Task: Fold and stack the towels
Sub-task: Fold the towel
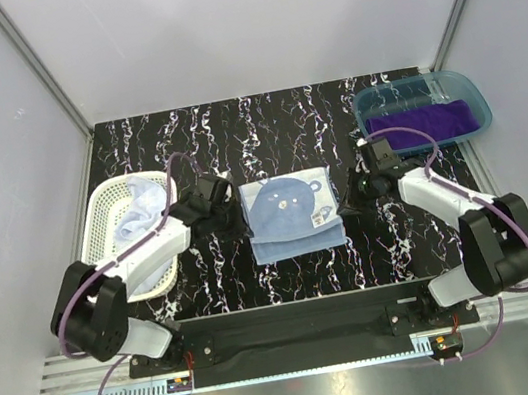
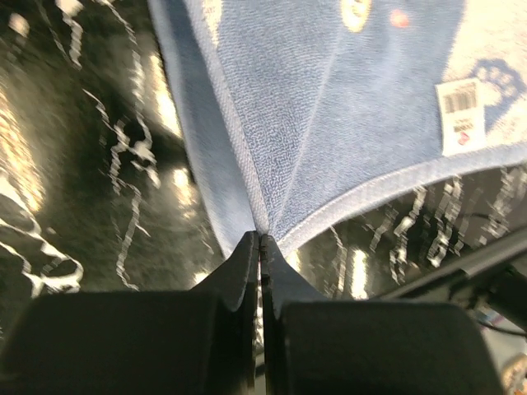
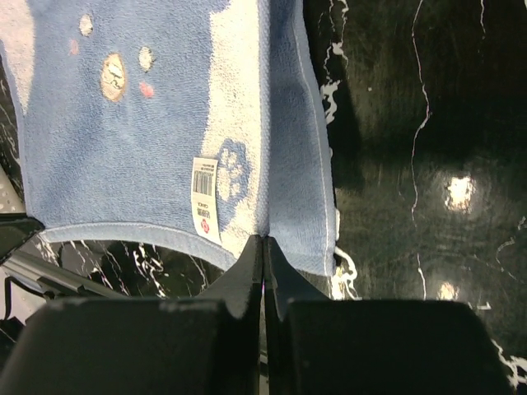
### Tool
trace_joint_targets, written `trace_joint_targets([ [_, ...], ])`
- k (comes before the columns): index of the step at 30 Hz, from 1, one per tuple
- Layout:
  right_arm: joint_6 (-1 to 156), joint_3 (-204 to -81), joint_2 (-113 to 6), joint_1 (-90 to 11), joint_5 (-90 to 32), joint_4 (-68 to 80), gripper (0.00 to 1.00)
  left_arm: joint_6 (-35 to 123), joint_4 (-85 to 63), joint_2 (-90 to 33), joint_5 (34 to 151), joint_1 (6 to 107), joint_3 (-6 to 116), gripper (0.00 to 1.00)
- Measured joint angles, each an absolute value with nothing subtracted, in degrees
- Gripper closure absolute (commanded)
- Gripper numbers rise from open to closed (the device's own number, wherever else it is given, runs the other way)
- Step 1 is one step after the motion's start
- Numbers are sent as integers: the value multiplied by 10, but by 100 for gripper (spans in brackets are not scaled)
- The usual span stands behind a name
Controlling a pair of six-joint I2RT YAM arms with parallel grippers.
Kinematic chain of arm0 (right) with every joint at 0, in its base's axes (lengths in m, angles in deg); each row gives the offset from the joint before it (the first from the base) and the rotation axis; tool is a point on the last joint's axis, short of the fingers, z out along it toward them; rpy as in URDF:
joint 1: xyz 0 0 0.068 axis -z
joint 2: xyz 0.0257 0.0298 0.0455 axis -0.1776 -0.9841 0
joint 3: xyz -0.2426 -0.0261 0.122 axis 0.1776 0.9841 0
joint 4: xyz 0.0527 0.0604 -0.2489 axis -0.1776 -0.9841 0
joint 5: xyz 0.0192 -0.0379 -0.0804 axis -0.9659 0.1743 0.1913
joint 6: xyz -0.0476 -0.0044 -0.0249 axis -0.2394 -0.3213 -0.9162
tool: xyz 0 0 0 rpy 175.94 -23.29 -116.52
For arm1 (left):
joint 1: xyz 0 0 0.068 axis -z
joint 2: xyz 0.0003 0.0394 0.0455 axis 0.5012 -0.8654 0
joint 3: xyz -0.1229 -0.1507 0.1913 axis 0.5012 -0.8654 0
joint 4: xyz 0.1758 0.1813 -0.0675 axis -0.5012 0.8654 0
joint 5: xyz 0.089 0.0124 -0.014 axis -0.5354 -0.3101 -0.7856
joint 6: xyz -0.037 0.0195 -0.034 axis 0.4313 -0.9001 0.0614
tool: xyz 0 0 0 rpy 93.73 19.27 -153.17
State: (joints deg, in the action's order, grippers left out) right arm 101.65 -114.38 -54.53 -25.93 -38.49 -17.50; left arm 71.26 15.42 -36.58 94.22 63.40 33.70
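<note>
Left hand [image 2: 260, 239], right hand [image 3: 263, 240] on bear towel [image 1: 290, 211]; purple towel [image 1: 424, 123] in bin [image 1: 407, 84]

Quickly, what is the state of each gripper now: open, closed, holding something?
Left gripper: closed, pinching an edge of the bear towel.
Right gripper: closed, pinching the same bear towel at its other side.

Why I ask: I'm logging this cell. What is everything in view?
bear towel: one, light blue, table centre
purple towel: one, deep purple, inside the teal bin
pale towel: one, blue-white, in the white basket
label: one, white, on bear towel
teal bin: one, translucent teal, far right
white basket: one, white, left
table: one, black marbled
left claw: one, black, shut on bear towel's left edge
right claw: one, black, shut on its right edge
</note>
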Motion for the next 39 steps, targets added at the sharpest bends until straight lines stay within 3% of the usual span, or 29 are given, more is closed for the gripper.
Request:
trace_joint_targets([
  [5, 1008, -1131, -522, -260, -385, -184, 100, 750, 120, -316, 948, 662, 283, 100],
  [12, 1009, -1057, -543, -260, -387, -161, 100, 777, 102, -341, 949, 683, 219, 100],
  [39, 1021, -1018, -473, -261, -399, -154, 100, 788, 99, -306, 932, 699, 202, 100],
])
